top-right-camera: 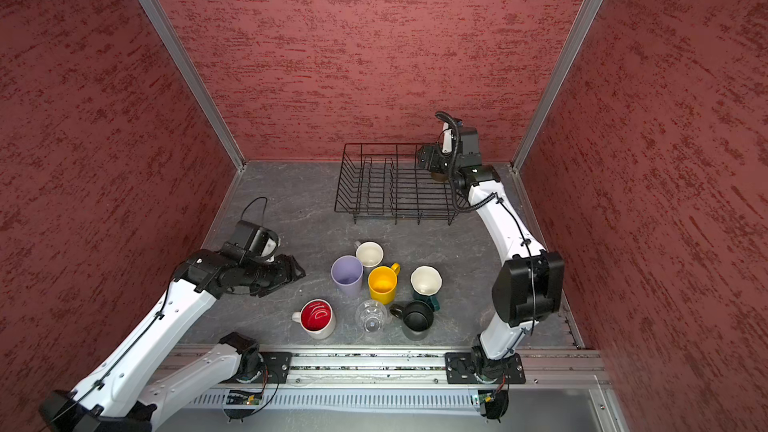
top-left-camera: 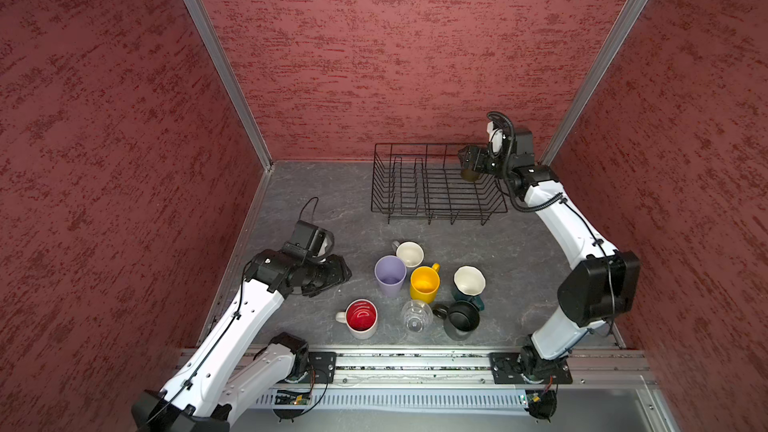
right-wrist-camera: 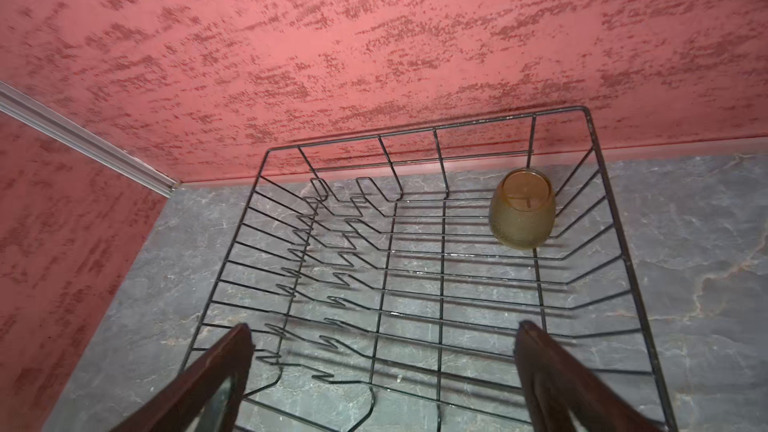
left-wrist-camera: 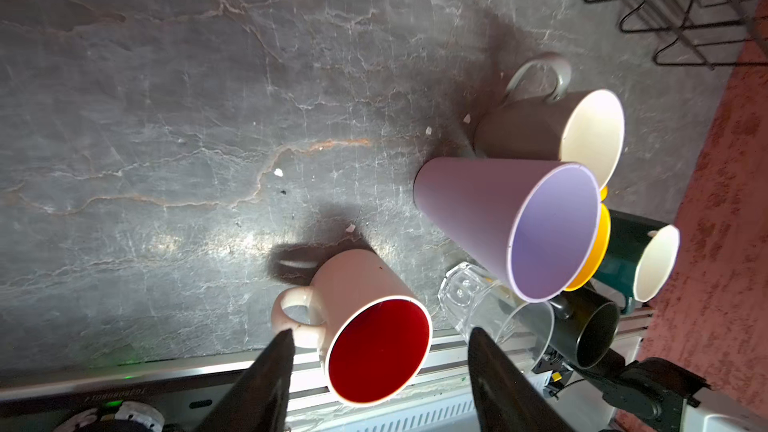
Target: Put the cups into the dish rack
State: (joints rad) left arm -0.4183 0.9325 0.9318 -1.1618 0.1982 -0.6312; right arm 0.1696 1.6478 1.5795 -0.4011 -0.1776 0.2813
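Left of centre, the half-spread, empty left end effector [top-left-camera: 343,275] must next straddle the red-lined mug [top-left-camera: 361,317]; right end effector [top-left-camera: 465,157] gapes above the dish rack [top-left-camera: 432,189].

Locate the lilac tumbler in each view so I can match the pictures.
Top view: lilac tumbler stands upright, left of the yellow mug.
Top view: same spot, left of the yellow mug.
Left wrist: it covers most of the yellow mug, next to the grey mug.
Right wrist: not in it.
Shared landmark: the dish rack, in all four views.
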